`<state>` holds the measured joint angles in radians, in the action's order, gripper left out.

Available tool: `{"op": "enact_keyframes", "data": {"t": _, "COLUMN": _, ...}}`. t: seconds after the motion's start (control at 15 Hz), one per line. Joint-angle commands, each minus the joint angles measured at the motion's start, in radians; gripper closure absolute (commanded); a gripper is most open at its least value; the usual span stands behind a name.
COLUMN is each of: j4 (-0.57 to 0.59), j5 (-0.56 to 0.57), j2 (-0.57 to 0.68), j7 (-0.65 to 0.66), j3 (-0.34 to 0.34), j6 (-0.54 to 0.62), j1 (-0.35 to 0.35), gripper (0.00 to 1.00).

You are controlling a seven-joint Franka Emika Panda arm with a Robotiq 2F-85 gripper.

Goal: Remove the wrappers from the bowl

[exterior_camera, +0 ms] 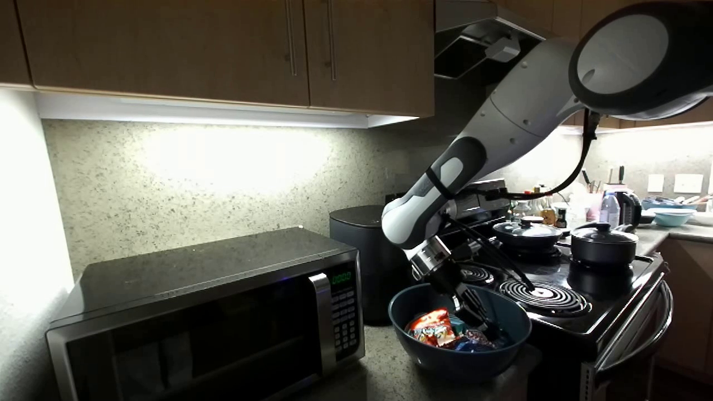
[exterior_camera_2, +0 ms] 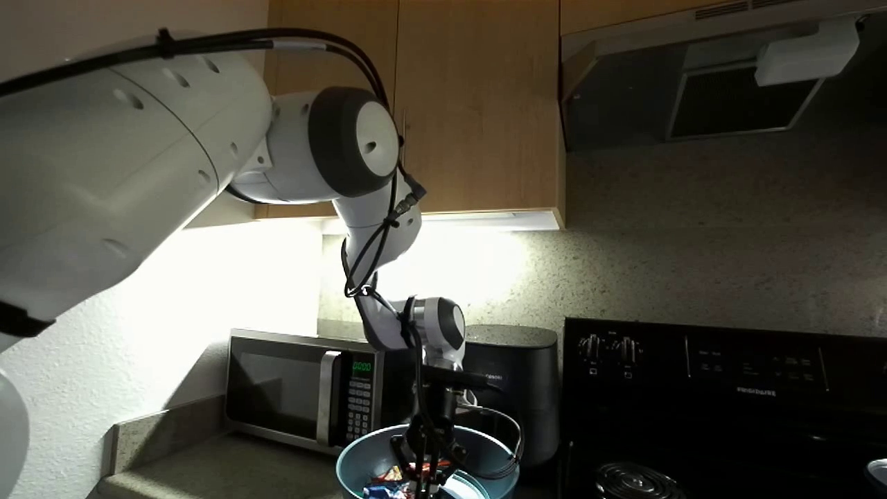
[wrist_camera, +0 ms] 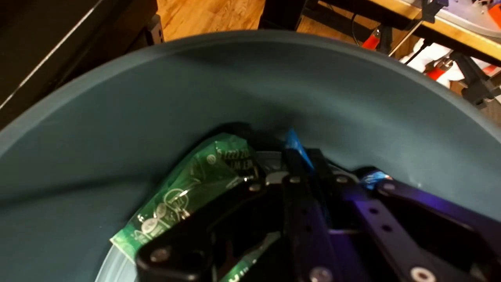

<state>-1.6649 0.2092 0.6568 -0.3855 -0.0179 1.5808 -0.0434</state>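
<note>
The dark-blue bowl (exterior_camera: 445, 362) stands on the counter beside the stove; it also shows in an exterior view (exterior_camera_2: 357, 457) and in the wrist view (wrist_camera: 117, 102). Inside lie several wrappers: an orange-red packet (exterior_camera: 433, 326), a dark-blue packet (exterior_camera: 473, 342) and a green packet (wrist_camera: 188, 192). My gripper (wrist_camera: 303, 158) points down inside the bowl, near its wall. Its fingers are close together with a bright-blue wrapper (wrist_camera: 296, 143) pinched between the tips. Another blue wrapper (wrist_camera: 375, 178) shows right of the fingers. The fingers hide part of the contents.
A microwave (exterior_camera: 200, 312) stands beside the bowl, with a tall black appliance (exterior_camera: 362, 262) behind. The stove (exterior_camera: 557, 326) adjoins the bowl's other side and bears a lidded black pot (exterior_camera: 604, 248) and a lidded pan (exterior_camera: 526, 236). Cabinets (exterior_camera: 167, 50) hang above.
</note>
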Motion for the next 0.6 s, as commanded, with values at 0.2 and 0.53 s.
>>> {"op": "enact_keyframes", "data": {"t": 0.2, "j4": -0.064, "j5": -0.102, "j2": -0.136, "j7": -0.038, "j3": -0.028, "j6": 0.008, "j1": -0.048, "gripper": 0.93}}
{"op": "enact_keyframes", "data": {"t": 0.53, "j4": -0.094, "j5": -0.193, "j2": -0.252, "j7": -0.036, "j3": -0.037, "j6": 0.017, "j1": -0.049, "gripper": 0.93}}
